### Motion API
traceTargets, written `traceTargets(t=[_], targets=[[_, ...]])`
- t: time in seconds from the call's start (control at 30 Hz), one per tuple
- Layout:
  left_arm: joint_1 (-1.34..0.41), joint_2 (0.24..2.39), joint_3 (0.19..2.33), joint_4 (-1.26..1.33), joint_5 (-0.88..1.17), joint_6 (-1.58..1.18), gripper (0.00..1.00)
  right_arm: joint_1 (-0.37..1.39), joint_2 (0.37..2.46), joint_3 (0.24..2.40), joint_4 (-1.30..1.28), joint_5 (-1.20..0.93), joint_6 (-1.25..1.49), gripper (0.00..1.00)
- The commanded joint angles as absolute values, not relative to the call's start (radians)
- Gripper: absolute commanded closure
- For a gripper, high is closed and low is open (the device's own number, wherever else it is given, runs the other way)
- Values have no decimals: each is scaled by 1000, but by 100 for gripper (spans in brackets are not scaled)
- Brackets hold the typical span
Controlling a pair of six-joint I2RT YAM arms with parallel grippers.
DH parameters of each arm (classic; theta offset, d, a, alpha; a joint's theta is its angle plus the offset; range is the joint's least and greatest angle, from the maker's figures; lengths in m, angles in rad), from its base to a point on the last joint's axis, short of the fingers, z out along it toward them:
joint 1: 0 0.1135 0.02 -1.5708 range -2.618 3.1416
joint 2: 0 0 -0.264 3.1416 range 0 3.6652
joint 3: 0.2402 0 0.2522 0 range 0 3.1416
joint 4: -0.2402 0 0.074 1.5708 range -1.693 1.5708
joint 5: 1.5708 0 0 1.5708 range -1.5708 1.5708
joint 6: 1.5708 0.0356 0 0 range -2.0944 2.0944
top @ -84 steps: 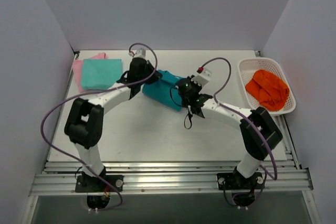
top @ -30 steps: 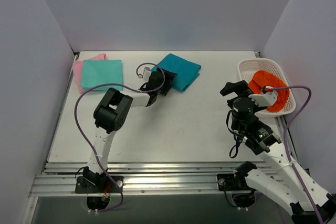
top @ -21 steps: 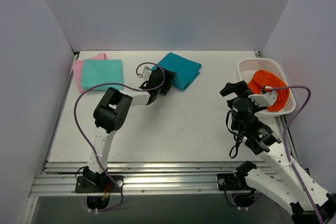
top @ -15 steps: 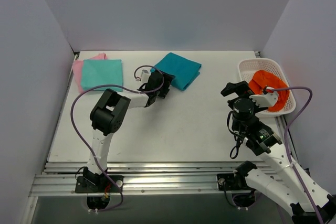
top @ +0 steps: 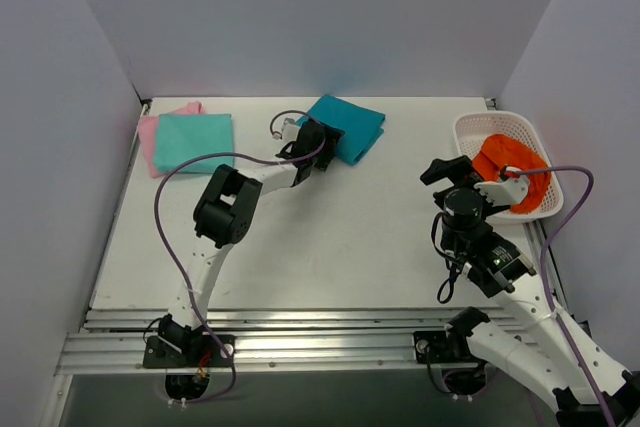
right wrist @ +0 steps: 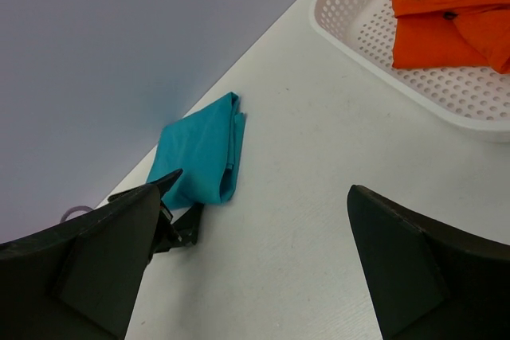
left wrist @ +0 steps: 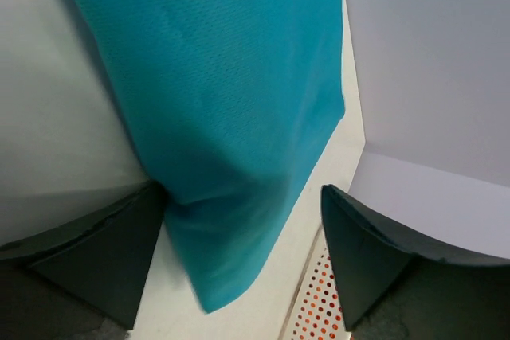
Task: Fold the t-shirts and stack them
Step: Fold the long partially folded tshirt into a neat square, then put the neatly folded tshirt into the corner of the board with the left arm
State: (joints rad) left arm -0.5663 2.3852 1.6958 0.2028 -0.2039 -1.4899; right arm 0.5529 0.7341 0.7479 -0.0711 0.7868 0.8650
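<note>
One folded deep teal t-shirt (top: 352, 130) at the table (top: 330, 247)'s far edge; left wrist view alone shows its corner inside the wide left gripper (left wrist: 241, 189); right gripper (right wrist: 255, 189) wide too

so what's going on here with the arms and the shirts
The left gripper sits at the near edge of the folded teal t-shirt at the table's far side, jaws apart with the cloth between them, not clamped. The right gripper hangs open and empty near the white basket, which holds an orange garment. An aqua-mint t-shirt lies folded on a pink t-shirt in the far left corner.
</note>
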Motion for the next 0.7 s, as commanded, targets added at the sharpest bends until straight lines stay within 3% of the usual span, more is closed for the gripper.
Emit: traceTargets(t=[0.0,0.03,0.07,0.1,0.2,0.27,0.47,0.67], targets=[[-543,2488,1831,74,-187,-1454,15,549,715,738,-52,834,856,0],[-535,2518,1851,66,-172,-1453,23,549,710,738,-52,834,854,0],[-531,2531,1868,69,-164,-1451,38,549,709,738,-54,833,856,0],[-526,2542,1896,69,-154,-1444,63,549,701,736,-54,833,856,0],[-505,2591,1972,49,-130,-1424,92,546,686,730,-49,830,857,0],[-479,2625,2008,48,-106,-1414,98,546,681,726,-49,828,856,0],[-404,2700,2245,-11,62,-1238,98,545,667,727,-57,822,857,0],[-302,2735,2607,-405,140,-838,98,543,644,719,-46,790,862,0]])
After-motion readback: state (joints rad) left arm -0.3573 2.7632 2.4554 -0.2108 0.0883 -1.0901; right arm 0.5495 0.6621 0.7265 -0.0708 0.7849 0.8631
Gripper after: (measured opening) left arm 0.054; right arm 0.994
